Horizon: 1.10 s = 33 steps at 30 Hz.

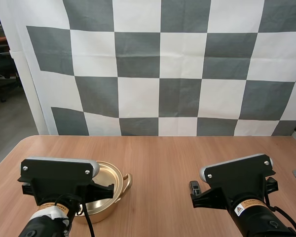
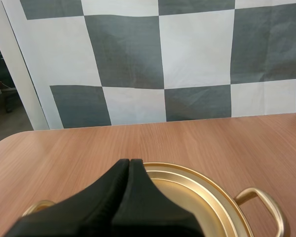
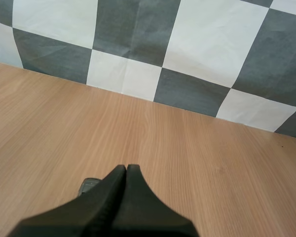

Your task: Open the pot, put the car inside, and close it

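Left gripper [image 2: 129, 162]: fingers lie together as one dark wedge, closed on nothing. It hangs over the gold pot [image 2: 213, 193], tips above it; I cannot tell whether they touch. The pot sits on the table [image 1: 163, 158] at the near left, under my left arm in the high view [image 1: 114, 178]. One loop handle [image 2: 260, 201] sticks out to the pot's right, and a second shows just beside my fingers on the other side. The top of the pot reads as concentric gold rings; I cannot tell whether it is covered or open. Right gripper [image 3: 127, 168]: fingers also pressed together, empty. A small dark-grey thing, taken as the car [image 3: 89, 185], lies on the table just beside these fingers, to their left. In the high view the car [image 1: 194, 187] sits at the left edge of my right arm, well apart from the pot.
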Each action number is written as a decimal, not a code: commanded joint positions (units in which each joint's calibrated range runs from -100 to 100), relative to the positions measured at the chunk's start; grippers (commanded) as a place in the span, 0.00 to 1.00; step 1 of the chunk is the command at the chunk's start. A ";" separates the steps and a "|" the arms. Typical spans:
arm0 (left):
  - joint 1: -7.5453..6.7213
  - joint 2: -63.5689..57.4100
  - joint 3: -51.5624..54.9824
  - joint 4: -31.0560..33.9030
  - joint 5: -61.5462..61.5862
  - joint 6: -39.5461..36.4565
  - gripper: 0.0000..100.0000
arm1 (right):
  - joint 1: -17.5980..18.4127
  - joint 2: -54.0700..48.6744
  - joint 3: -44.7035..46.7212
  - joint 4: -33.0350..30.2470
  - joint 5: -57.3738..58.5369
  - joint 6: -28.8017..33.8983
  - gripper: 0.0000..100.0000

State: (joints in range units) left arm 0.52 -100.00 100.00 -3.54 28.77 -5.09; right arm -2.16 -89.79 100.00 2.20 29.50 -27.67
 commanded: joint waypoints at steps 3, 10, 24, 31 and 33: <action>-0.04 0.00 0.00 0.00 -0.07 -0.02 0.00 | 0.00 -0.06 0.00 0.01 -0.07 0.02 0.00; -0.04 0.00 0.00 0.00 -0.07 -0.02 0.00 | 0.00 -0.06 0.00 0.01 -0.39 0.02 0.00; -0.04 0.00 0.00 -0.90 -8.40 -0.02 0.00 | 0.00 -0.06 0.00 0.04 -0.69 0.02 0.00; -0.04 0.00 0.00 1.05 -20.85 0.43 0.00 | 0.00 -0.06 0.00 0.04 -3.69 0.02 0.00; -0.04 0.00 0.00 1.05 -27.11 0.73 0.00 | 0.15 -0.06 0.00 -0.09 -4.32 0.02 0.00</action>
State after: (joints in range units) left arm 0.52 -100.00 100.00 -2.67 7.28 -4.56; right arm -2.09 -89.79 100.00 2.20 25.59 -27.67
